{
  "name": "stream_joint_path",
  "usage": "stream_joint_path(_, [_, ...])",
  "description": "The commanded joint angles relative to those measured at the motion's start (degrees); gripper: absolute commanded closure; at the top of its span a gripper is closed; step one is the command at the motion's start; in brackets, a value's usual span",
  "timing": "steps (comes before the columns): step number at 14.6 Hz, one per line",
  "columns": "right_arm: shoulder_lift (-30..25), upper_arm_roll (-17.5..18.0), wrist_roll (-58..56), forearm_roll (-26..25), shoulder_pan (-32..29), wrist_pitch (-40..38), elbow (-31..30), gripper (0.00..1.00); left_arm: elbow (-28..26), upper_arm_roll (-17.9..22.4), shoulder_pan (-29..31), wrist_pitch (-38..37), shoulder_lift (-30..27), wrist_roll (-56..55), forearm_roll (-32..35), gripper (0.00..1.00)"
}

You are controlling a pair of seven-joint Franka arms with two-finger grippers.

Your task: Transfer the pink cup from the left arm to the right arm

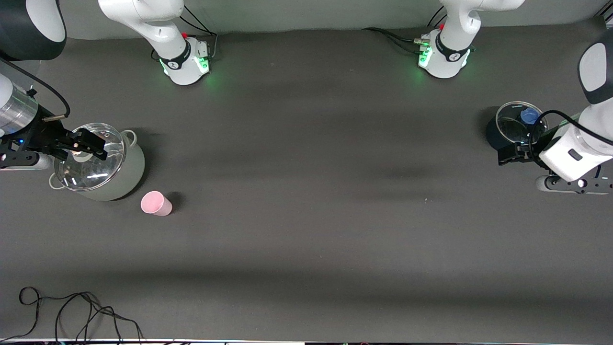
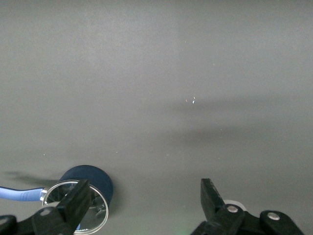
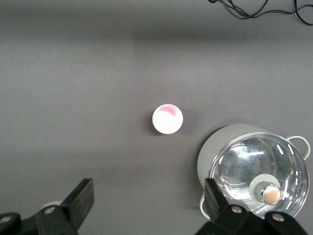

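Note:
The pink cup (image 1: 156, 203) stands alone on the dark table at the right arm's end, a little nearer to the front camera than the grey pot (image 1: 129, 167). The right wrist view looks down on the pink cup (image 3: 167, 119) beside the grey pot (image 3: 215, 147). My right gripper (image 1: 98, 145) hangs open over that pot's glass lid, holding nothing, and the right gripper (image 3: 149, 188) is well clear of the cup. My left gripper (image 1: 505, 155) hangs open and empty at the left arm's end of the table, next to a dark blue pot (image 1: 495, 132). In its own view the left gripper (image 2: 145, 188) has part of that blue pot and bare table between its fingers.
The dark blue pot (image 2: 90, 178) carries a glass lid (image 1: 517, 123) with a blue knob. The grey pot has side handles and a glass lid (image 3: 257, 171) with a metal knob. A loose black cable (image 1: 72, 311) lies by the table edge nearest the front camera, at the right arm's end.

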Motion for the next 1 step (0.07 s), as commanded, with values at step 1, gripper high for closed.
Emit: stream_joint_path(1, [0.9, -0.2, 0.8, 1.0, 0.4, -1.1, 1.6, 0.0, 1.5, 0.8, -0.8, -0.3, 0.8, -0.1, -0.4, 0.0])
